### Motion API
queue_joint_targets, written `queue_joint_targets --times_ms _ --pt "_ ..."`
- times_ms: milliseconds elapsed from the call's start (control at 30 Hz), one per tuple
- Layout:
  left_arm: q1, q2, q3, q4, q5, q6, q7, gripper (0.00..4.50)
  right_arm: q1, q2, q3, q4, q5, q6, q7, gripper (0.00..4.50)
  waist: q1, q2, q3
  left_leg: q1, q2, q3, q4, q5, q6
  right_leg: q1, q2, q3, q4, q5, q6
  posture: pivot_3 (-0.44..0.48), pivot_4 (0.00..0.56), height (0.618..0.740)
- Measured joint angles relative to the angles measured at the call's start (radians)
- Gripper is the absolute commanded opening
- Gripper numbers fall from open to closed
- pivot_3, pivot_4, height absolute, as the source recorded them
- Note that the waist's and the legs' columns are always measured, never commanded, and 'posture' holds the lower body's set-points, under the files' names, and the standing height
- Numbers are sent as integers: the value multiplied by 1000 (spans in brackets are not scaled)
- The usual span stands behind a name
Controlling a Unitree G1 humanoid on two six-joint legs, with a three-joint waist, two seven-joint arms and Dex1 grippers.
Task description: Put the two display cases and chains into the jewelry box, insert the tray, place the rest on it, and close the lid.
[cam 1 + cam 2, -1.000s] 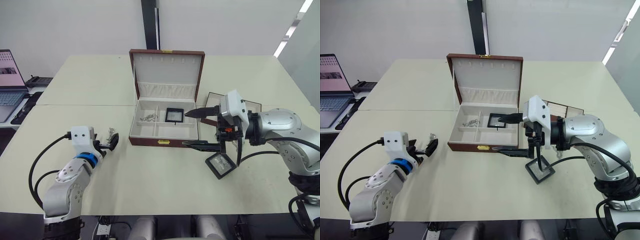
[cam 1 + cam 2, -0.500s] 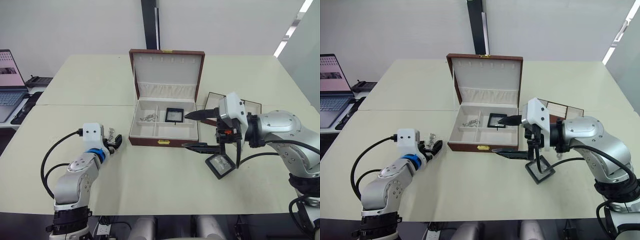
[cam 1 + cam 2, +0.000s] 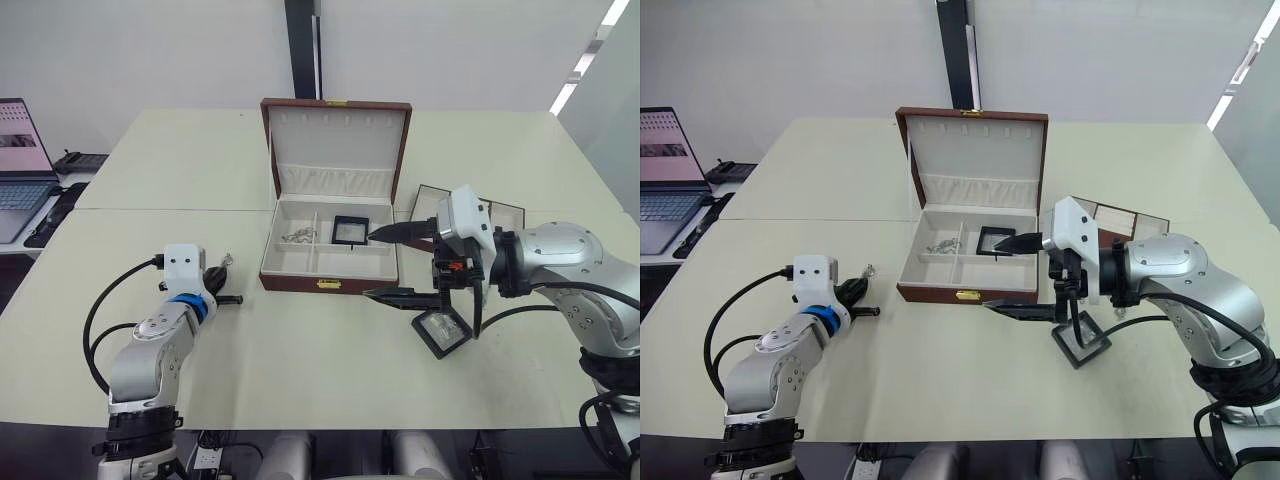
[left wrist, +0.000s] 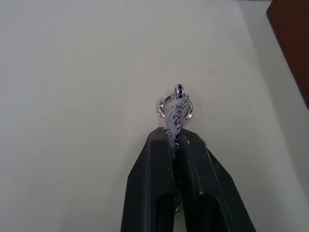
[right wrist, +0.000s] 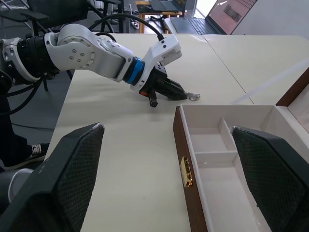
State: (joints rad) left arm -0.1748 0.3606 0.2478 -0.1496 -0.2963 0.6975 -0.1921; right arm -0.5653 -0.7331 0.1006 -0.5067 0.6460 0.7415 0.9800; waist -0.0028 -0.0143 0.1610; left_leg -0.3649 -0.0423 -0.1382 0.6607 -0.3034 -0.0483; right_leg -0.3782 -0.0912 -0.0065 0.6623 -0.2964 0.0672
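Left gripper now pinches the silvery chain (twisted links, rings).

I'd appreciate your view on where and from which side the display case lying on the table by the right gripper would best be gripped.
Probably across two opposite edges of its black frame, coming from above. The display case lies flat and low on the table, rotated corner-on, so the right gripper, now open wide, would likely need turning to line up with those edges rather than its corners.
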Motion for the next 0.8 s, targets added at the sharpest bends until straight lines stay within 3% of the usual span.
queue_joint_targets --times_ms 233,400,567,800 --pt "66 30 7 -39 -2 -124 -90 28 2 -3 -1 -2 3 0 -6 4500 0 -1 0 -1 0 0 0 0 0 -1 0 0 0 0 0 0 150 740" --pt "113 146 26 -122 -26 -214 -241 28 4 -4 -1 -3 3 0 -7 4500 -1 0 1 -1 1 0 -1 0 0 -1 0 0 0 0 0 0 150 740" --pt "81 276 98 -124 -151 -204 -407 28 4 -4 -1 -2 2 -2 -8 4500 -2 -1 2 -1 1 0 -1 0 0 -1 1 0 0 0 0 0 150 740" --pt "-105 461 108 -126 -383 -38 -632 28 7 -5 0 -1 -3 -4 -12 4500 -6 -1 2 -1 1 0 -1 0 0 -1 1 -1 0 0 0 0 150 740"
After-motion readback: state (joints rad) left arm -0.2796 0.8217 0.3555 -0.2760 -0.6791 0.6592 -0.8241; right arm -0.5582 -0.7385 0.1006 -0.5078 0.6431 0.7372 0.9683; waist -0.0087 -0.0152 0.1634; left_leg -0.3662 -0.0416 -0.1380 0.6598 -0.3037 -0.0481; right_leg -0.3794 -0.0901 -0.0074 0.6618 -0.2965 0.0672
